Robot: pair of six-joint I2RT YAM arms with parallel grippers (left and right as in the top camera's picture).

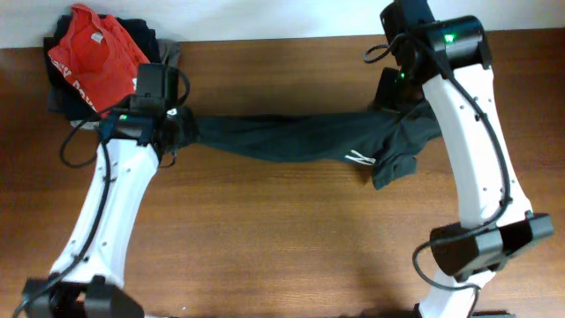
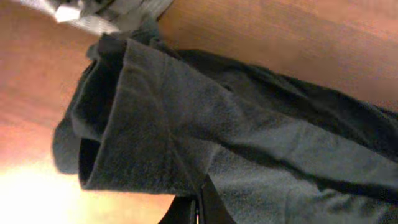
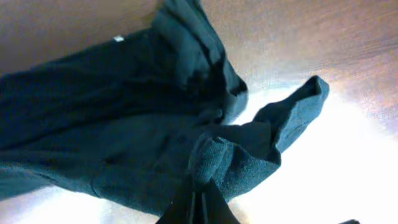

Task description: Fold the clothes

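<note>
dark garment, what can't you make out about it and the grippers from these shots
Overhead: ends of the dark garment hidden under left arm and right arm.
Overhead: white mark too small to read.
Left wrist: left gripper cut off by the bottom edge.
Right wrist: right gripper cut off below; garment runs off the left edge.
Overhead: pile under the red T-shirt covered.

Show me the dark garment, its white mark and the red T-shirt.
dark garment (image 1: 282, 137): overhead view, middle of the stretched cloth.
white mark (image 1: 359, 159): overhead view, the mark itself, near the garment's lower edge.
red T-shirt (image 1: 93, 53): overhead view, centre of its crumpled top.
</note>
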